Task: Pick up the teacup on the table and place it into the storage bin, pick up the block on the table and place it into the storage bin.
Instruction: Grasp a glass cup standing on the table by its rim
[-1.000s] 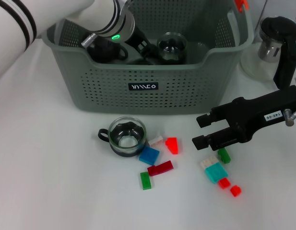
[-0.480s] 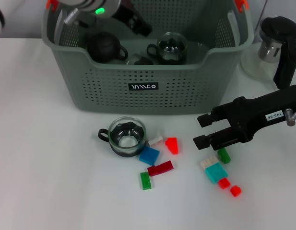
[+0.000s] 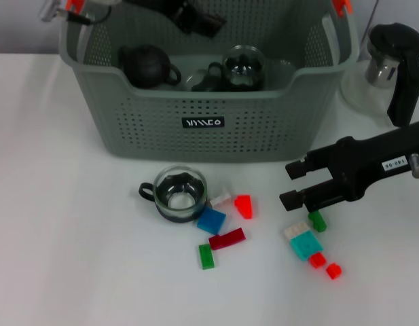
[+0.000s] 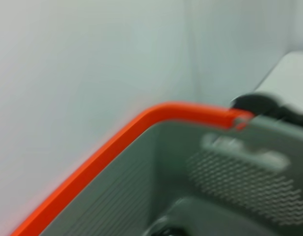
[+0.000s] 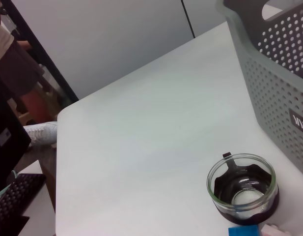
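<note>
The storage bin [image 3: 209, 115] stands at the far side of the white counter [image 3: 66, 258], and it holds a dark teapot [image 3: 147, 66] beside a glass cup [image 3: 242, 68]. One teacup [image 3: 176, 193], clear glass with a dark sleeve and its handle turned toward the robot's left, sits on the counter just in front of the bin's labelled wall; the right wrist view shows it upright and unobstructed on that side. Touching or just beside it lie loose blocks: a blue block [image 3: 210, 220], a dark red block [image 3: 227, 238], a green block [image 3: 206, 256] and a red block [image 3: 244, 205], with a teal block [image 3: 305, 244] and a few small pieces farther to the right. The left gripper [image 3: 195, 19] hangs above the bin's back rim near the top edge of the head view, and I cannot tell whether it is released or clenched. The right gripper [image 3: 295, 185] hovers low over the counter with its jaws spread and nothing between them, near the small pieces on the right and well apart from the cup. The step in hand looks like fetching the teacup. To do it well, the gripper should come down on the cup's rim from the side away from the blue block, so a fingertip does not shove the blocks about, close on the glass wall rather than the handle, then lift straight up high enough to clear the bin's front wall before moving over it.
</note>
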Controlling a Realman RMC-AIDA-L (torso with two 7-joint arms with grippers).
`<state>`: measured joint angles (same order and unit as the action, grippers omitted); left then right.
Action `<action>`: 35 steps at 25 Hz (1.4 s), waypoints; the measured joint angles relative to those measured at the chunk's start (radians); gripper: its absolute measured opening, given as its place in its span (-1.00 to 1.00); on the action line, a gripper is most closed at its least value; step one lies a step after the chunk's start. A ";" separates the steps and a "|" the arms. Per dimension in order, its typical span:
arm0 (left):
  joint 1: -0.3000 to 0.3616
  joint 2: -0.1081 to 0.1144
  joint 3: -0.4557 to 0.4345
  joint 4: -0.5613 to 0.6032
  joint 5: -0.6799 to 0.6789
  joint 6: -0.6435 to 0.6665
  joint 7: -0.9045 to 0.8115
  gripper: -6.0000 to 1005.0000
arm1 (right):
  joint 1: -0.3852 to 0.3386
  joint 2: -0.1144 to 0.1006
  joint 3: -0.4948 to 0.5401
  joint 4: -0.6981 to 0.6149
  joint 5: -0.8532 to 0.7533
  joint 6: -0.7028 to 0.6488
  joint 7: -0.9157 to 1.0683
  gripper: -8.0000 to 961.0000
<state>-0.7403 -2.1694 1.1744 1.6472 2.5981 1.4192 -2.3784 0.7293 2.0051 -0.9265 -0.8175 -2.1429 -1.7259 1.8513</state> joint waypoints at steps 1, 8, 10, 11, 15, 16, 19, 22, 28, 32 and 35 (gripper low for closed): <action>0.021 0.000 0.001 0.046 -0.031 0.041 0.005 0.43 | 0.000 0.000 0.000 0.000 0.000 0.000 0.000 0.66; 0.161 -0.002 0.063 0.210 -0.158 0.217 0.047 0.43 | -0.006 -0.003 -0.001 0.003 0.000 0.016 -0.001 0.66; 0.197 -0.003 0.089 0.224 -0.173 0.243 0.067 0.43 | -0.006 -0.005 -0.003 0.009 0.000 0.017 -0.001 0.66; 0.211 -0.003 0.101 0.224 -0.173 0.249 0.072 0.42 | -0.006 -0.006 -0.004 0.011 0.000 0.017 -0.001 0.66; 0.252 -0.003 0.155 0.188 -0.165 0.260 0.104 0.42 | -0.007 -0.006 -0.004 0.013 0.000 0.017 0.004 0.66; 0.258 -0.002 0.170 0.178 -0.164 0.263 0.114 0.42 | -0.007 -0.006 -0.004 0.013 0.000 0.017 0.005 0.66; 0.273 -0.002 0.214 0.154 -0.146 0.273 0.150 0.42 | -0.007 -0.006 -0.005 0.014 0.000 0.017 0.011 0.66; 0.279 -0.003 0.262 0.120 -0.108 0.268 0.179 0.42 | -0.007 -0.006 -0.005 0.014 0.000 0.017 0.017 0.66; 0.274 -0.003 0.346 -0.004 -0.022 0.192 0.229 0.42 | -0.008 -0.003 -0.005 0.032 0.000 0.019 0.019 0.66; 0.271 -0.003 0.359 -0.057 -0.008 0.137 0.273 0.41 | -0.009 -0.002 -0.004 0.037 0.000 0.021 0.019 0.66; 0.263 -0.002 0.372 -0.092 0.010 0.106 0.279 0.41 | -0.008 0.000 -0.004 0.038 0.000 0.024 0.019 0.66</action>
<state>-0.4768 -2.1712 1.5467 1.5555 2.6082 1.5256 -2.0991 0.7208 2.0050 -0.9306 -0.7793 -2.1430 -1.7015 1.8699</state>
